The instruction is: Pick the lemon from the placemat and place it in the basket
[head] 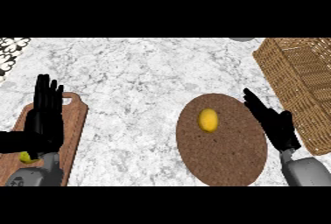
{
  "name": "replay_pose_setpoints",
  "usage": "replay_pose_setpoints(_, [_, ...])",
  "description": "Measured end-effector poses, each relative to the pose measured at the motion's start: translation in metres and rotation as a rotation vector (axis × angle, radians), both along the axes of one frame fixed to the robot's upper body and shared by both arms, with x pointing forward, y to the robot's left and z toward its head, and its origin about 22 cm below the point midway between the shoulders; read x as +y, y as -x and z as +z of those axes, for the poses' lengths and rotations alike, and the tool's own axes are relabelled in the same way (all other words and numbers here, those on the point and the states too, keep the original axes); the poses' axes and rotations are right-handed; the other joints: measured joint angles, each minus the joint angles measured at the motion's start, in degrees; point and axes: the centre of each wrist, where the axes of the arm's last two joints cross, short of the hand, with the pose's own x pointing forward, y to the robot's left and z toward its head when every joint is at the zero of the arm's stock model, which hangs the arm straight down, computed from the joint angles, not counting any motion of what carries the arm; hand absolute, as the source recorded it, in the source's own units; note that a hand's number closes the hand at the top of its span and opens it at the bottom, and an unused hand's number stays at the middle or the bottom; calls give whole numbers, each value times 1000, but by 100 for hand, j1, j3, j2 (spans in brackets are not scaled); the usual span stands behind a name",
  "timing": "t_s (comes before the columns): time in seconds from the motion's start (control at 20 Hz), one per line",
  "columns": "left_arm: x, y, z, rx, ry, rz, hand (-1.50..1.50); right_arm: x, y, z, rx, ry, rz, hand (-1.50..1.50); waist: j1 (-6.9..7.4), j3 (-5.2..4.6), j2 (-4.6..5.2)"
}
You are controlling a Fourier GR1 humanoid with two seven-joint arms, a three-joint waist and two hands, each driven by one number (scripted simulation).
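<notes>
The yellow lemon [208,120] lies on the upper left part of a round brown placemat [223,151]. My right hand [279,127] hovers over the placemat's right edge, fingers straight and pointing up-left, a short way right of the lemon and apart from it. The wicker basket [304,87] stands at the right, just beyond that hand. My left hand [47,113] rests open at the left, fingers up, above a wooden board.
A wooden cutting board [74,122] lies under the left hand, with a small yellow-green object [27,158] near its lower end. A patterned black-and-white thing [9,50] shows at the top left corner. The marble counter [135,87] stretches between board and placemat.
</notes>
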Motion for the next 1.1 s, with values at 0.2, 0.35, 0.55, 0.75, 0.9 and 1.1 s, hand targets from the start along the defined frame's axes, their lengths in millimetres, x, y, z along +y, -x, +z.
replay_pose_setpoints(0.2, [10, 2, -9, 94, -98, -51, 0, -1, -4, -2, -148, -180, -38, 150, -48, 64, 42])
replay_pose_setpoints(0.35, [18, 5, -20, 210, -192, -107, 0, 8, -15, 16, -383, -344, -35, 150, -170, 113, 56])
replay_pose_setpoints(0.55, [23, 4, -26, 323, -256, -183, 0, 52, -18, 32, -728, -502, 22, -150, -194, 111, 51])
replay_pose_setpoints(0.75, [24, -5, -25, 384, -299, -223, 0, 85, -5, 25, -904, -438, -115, -150, -172, 82, 39])
replay_pose_setpoints(0.9, [26, -11, -22, 409, -309, -230, 0, 80, 1, 26, -893, -246, -217, -150, -213, 57, 17])
replay_pose_setpoints(1.1, [31, -14, -22, 431, -315, -225, 0, 42, 14, 20, -795, 81, -259, -150, -286, 31, -9])
